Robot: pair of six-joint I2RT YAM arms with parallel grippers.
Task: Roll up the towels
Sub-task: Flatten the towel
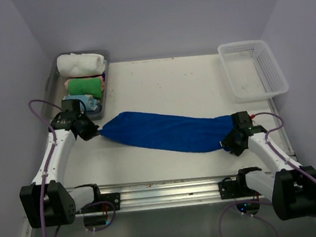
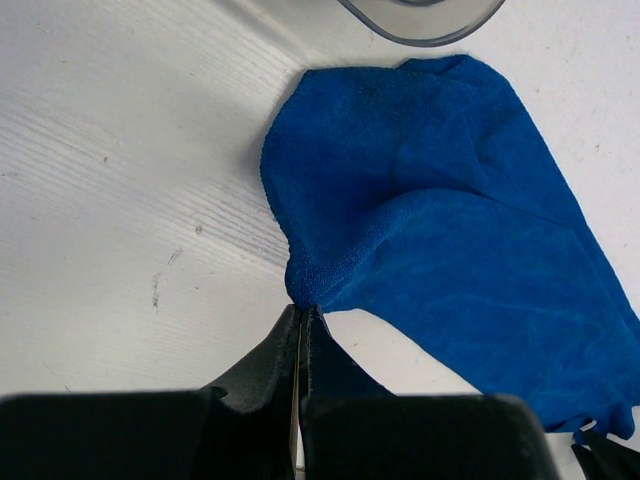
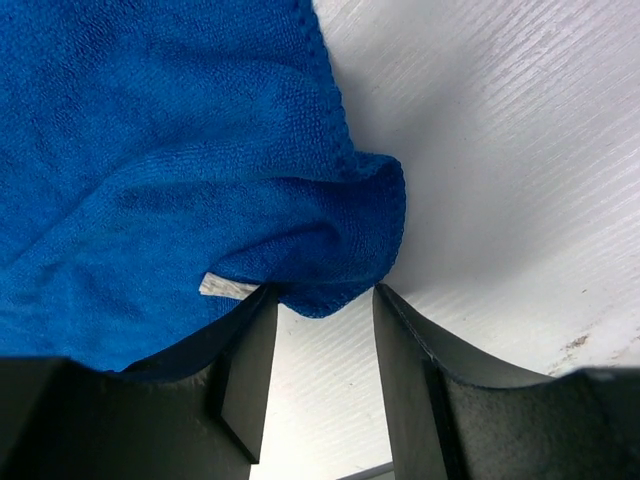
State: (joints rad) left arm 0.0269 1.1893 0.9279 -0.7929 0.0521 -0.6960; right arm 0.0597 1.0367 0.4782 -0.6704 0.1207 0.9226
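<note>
The blue towel [image 1: 165, 132] lies stretched out in a long, loose band across the middle of the table [image 1: 165, 83], running from the left arm to the right. The left claw [image 2: 303, 318] is pinched tight on the towel's left corner, its two fingers pressed together with the cloth's edge between them. The right claw [image 3: 325, 300] stands partly apart at the other end. A folded corner of the towel sits at its mouth, but nothing is clamped.

A small white tag [image 3: 226, 287] shows at that hem, with no writing I can read.

The white towel [image 1: 81, 63] lies rolled in the grey bin [image 1: 107, 88] at the far left, beside a green towel [image 1: 85, 85] and a pale blue dotted towel [image 1: 88, 102]. A white basket [image 1: 253, 68] stands at the far right.
</note>
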